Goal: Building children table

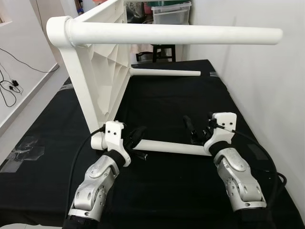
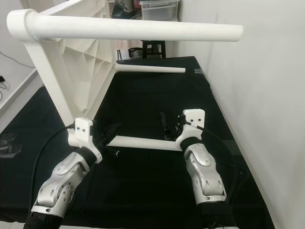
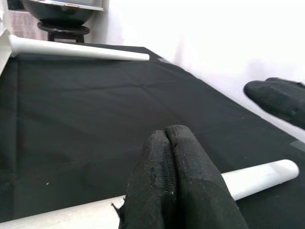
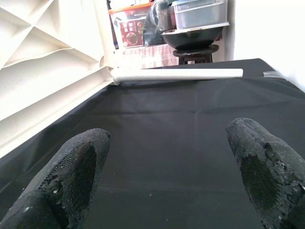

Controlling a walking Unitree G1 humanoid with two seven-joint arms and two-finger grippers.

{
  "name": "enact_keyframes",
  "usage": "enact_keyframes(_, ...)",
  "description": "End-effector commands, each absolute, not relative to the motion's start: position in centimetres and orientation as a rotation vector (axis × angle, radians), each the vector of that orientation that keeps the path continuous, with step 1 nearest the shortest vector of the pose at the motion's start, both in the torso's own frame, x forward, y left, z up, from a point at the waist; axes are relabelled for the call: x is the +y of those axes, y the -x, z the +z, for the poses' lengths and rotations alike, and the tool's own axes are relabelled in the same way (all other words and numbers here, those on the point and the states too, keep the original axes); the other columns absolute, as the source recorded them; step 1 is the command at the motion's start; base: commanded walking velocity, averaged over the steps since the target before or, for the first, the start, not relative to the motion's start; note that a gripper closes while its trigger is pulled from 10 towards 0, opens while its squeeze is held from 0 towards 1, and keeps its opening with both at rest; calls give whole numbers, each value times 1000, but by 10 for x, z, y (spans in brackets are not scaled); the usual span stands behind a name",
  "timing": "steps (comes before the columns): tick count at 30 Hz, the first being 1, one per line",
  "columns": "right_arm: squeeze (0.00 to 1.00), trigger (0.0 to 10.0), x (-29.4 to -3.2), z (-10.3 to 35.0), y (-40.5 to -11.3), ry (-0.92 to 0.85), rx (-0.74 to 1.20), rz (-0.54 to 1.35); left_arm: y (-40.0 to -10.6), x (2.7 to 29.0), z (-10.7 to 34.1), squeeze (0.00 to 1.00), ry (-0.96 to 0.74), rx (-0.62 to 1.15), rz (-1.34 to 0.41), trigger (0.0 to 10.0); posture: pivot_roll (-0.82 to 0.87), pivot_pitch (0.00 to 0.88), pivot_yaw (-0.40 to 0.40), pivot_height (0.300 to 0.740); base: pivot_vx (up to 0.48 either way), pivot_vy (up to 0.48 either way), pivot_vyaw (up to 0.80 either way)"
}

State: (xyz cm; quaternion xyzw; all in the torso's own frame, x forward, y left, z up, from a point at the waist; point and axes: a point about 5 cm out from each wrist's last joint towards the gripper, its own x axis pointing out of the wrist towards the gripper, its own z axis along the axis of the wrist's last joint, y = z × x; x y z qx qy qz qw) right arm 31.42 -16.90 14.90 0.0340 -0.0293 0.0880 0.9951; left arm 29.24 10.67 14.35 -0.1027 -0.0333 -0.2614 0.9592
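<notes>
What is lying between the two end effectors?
The near table leg spans between the left end effector and right end effector, over black cloth, seen in the left eye view.

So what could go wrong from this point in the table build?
The tabletop stands on its edge on the black cloth, so a push along the near leg might tip it. The left gripper is shut beside that leg rather than around it, so it could slip. The right gripper is open near the leg's free end and may knock it.

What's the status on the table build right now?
Left pincer shut, right pincer open, both at the near leg. Tabletop on its side. Nothing blocking.
</notes>
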Motion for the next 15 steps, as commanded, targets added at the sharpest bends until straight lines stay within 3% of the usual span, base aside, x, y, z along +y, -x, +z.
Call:
enact_keyframes(1, 0, 10000, -169, 150, -316, -58, -70, 175, -294, 108, 140, 0, 196, -42, -517, 10000, -76, 0, 48, 740, 0, 0, 0)
enact_keyframes(13, 0, 10000, -167, 147, -315, -57, -47, 181, -295, 112, 135, 0, 188, -20, -483, 10000, -75, 0, 46, 740, 0, 0, 0)
enact_keyframes(15, 0, 10000, -166, 145, -316, -58, -21, 197, -295, 114, 135, 0, 191, -21, -473, 10000, -73, 0, 48, 740, 0, 0, -800)
